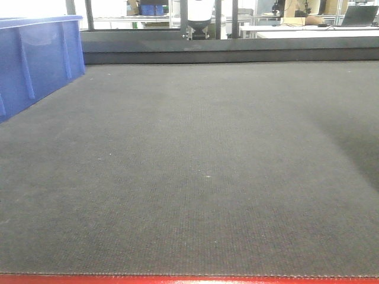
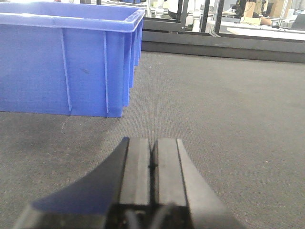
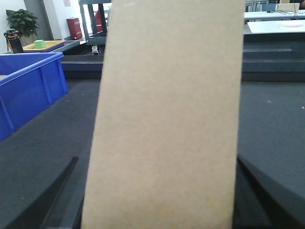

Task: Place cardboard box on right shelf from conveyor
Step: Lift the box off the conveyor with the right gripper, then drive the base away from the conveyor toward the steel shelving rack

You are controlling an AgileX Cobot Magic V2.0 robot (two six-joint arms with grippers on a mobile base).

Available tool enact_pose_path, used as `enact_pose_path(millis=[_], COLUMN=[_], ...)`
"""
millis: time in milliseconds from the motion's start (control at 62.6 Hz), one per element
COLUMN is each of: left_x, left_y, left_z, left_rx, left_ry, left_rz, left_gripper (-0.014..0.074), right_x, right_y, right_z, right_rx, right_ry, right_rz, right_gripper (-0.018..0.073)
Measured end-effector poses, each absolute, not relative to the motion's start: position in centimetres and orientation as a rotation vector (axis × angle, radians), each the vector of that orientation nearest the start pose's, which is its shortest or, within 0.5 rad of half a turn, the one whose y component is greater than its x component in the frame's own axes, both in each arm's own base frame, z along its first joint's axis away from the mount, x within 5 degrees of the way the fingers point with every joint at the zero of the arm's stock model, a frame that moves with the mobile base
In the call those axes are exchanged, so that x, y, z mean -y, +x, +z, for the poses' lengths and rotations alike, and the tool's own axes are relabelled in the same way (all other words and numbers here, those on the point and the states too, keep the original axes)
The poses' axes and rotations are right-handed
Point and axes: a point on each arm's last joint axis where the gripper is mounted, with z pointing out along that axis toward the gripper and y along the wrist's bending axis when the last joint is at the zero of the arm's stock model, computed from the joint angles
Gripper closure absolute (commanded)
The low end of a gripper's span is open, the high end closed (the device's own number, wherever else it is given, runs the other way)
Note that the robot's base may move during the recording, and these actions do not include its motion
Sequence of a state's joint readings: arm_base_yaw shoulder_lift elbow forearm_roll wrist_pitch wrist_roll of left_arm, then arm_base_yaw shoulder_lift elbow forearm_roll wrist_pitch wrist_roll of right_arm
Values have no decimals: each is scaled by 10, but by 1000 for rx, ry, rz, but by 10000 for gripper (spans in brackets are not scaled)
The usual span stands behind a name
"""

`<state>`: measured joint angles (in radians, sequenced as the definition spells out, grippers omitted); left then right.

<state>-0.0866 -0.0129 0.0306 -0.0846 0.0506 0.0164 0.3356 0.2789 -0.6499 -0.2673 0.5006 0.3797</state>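
A plain tan cardboard box (image 3: 167, 119) stands upright and fills the middle of the right wrist view, its top running out of frame. My right gripper (image 3: 156, 161) is shut on it, one dark finger (image 3: 66, 191) against its left side and the other against its right. Dark grey conveyor belt (image 3: 271, 119) lies behind the box. The left gripper (image 2: 152, 141) is shut with its pads pressed together and nothing between them, low over the conveyor (image 2: 228, 119). In the front view neither the box nor a gripper shows. The right shelf is out of view.
A large blue plastic bin (image 2: 66, 62) sits on the belt just ahead-left of the left gripper; the blue bin (image 1: 32, 59) is at the front view's left edge. The red front edge (image 1: 189, 279) borders the belt. Black framework (image 1: 237, 50) closes its far side.
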Motion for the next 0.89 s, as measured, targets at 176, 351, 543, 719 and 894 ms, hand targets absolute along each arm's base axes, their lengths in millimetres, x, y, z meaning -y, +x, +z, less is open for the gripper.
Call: enact_pose_path(millis=[176,351,543,719,894], left_x=[5,5,5,5,5], left_y=[56,56,56,56,56], left_z=[199,199,199,199,199], left_rx=[-1553,-1553,-1553,-1553,-1553], left_ry=[18,18,18,18,18], left_rz=[-126,-126,-126,-126,-126], left_gripper=[715,715,715,715,715], right_x=[-4,-4,-4,-4,-4], right_y=[46,46,46,46,46], right_z=[366,366,366,366,366], right_rx=[-1604,-1604,-1604,-1604,-1604], right_ry=[-54,-54,-54,-54,-54], right_rz=[271,271,271,271,271], right_gripper=[333,333,333,333,333])
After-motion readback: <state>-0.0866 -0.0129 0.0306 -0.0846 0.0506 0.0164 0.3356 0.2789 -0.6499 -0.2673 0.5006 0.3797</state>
